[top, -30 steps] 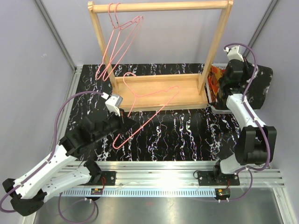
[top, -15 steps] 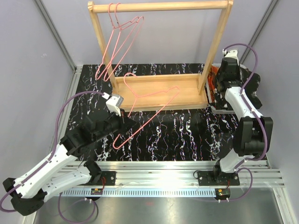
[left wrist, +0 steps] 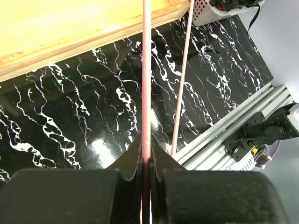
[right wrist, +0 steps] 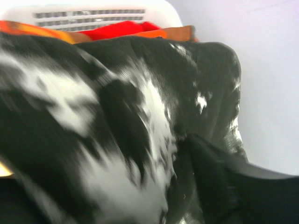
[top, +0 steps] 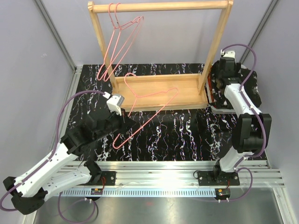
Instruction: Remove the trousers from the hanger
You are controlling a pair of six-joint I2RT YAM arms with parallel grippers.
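My left gripper (top: 124,120) (left wrist: 146,144) is shut on one shoulder wire of a bare pink hanger (top: 154,92) (left wrist: 146,70), held slanted above the table. The black trousers with white speckles (right wrist: 117,116) (top: 254,91) lie heaped in the white basket (right wrist: 93,14) at the far right. The plain red pair (right wrist: 121,29) and the orange camouflage pair (right wrist: 28,28) lie beneath them. My right gripper (top: 219,77) hovers over that heap. Only one of its fingers (right wrist: 219,182) shows, set well off to the side, the jaws open with the cloth loose against it.
A wooden rack (top: 159,88) stands at the back of the black marbled table (top: 187,130). Two more bare pink hangers hang from its top rail. The aluminium rail (left wrist: 224,130) runs along the near edge. Grey walls close in on both sides.
My right gripper has opened and let go of the black trousers, which dropped onto the heap. The right arm swung down and left over the basket. The left arm and hanger stayed still.
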